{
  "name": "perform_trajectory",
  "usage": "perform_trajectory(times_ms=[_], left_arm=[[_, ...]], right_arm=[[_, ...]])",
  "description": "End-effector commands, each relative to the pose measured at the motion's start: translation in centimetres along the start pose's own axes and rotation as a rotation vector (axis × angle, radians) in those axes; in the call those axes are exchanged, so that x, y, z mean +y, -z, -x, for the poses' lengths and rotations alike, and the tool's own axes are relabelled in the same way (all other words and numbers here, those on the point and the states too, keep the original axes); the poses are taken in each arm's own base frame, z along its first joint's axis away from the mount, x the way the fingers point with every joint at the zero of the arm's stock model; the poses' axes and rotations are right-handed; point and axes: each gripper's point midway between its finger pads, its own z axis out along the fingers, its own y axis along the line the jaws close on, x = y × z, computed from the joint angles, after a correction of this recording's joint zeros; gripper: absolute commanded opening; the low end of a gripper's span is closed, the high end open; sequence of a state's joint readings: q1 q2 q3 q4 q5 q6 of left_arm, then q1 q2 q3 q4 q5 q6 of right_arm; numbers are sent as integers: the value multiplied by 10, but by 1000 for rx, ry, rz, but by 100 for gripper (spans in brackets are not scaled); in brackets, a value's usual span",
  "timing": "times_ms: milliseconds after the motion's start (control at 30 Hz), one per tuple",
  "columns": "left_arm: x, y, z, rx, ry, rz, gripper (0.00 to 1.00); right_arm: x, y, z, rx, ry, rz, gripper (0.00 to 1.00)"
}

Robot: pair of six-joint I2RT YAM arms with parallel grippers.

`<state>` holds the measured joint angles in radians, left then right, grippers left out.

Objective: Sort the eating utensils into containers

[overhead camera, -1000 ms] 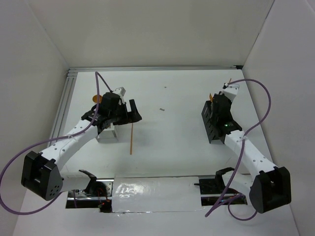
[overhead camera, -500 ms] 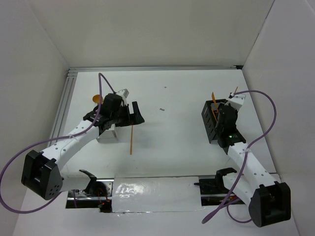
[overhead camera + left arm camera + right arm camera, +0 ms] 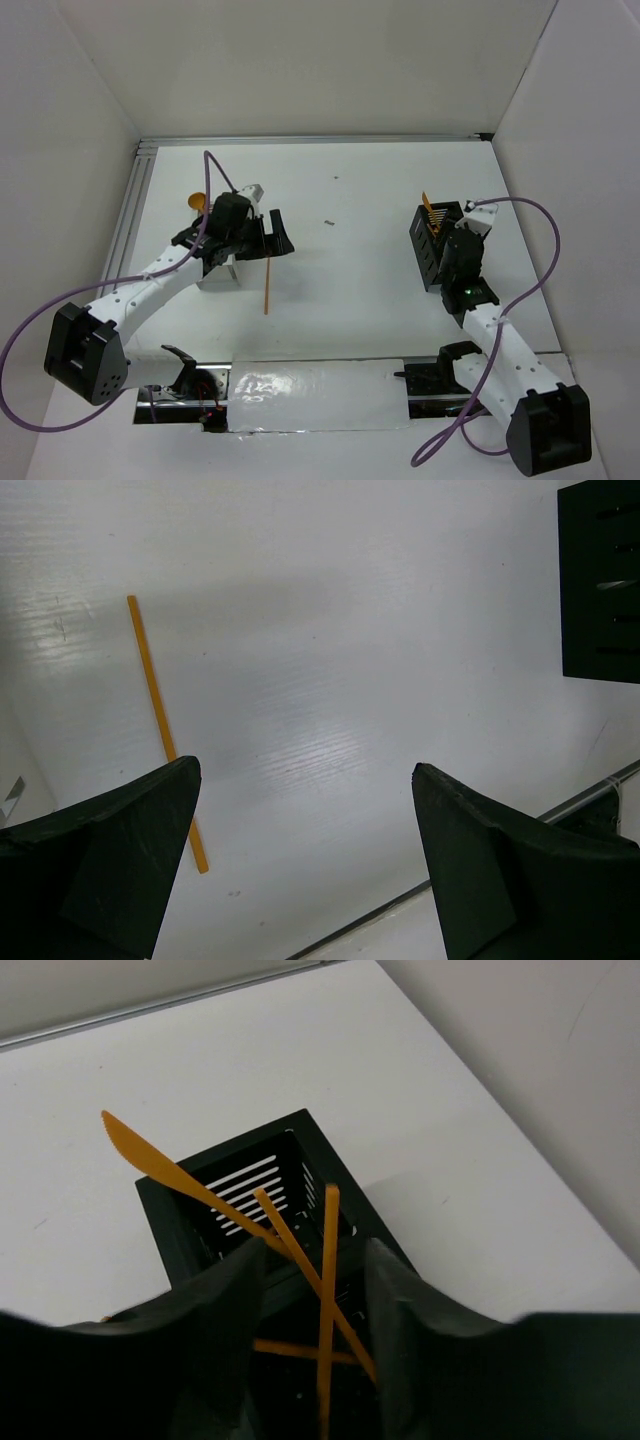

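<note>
Loose stick (image 3: 163,720) lies flat on the surface (image 3: 330,660), just beside the left gripper (image 3: 305,780), which is spread wide w/ nothing in it. Stick looks light, thin, prob. bendy & slick. Lying flat it gives little to pinch, so mid-length across its narrow width seems best. The right gripper (image 3: 315,1250) is parted, empty, over the black caddy (image 3: 168,1228), where a knife (image 3: 160,1165) & other pieces lean inside.

White walls (image 3: 300,70) enclose the white tabletop (image 3: 360,250), which bears a small dark speck (image 3: 328,222), a metal rail (image 3: 300,139) at back, a glossy sheet (image 3: 318,395) in front.
</note>
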<state>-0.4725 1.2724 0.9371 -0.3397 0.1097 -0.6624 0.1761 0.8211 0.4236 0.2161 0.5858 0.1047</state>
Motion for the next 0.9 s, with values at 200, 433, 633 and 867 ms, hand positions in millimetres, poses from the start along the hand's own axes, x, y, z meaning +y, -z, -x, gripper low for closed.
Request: perform_trajectory(times_ms=[200,433,633,867], left_arm=[[1,5,-1,-29,21,29,100],[48,-23,-40,73,33,314,95],[73,-34,-54,113,41,496,86],[83,-51,-67,149,5,559,70]], right_arm=[[14,12,63,-126,-118,93,83],[88,51,102,-88,-134,544,90],[126,53,78,46,-121,669,89],[138,62,67,40,-116,703,92]])
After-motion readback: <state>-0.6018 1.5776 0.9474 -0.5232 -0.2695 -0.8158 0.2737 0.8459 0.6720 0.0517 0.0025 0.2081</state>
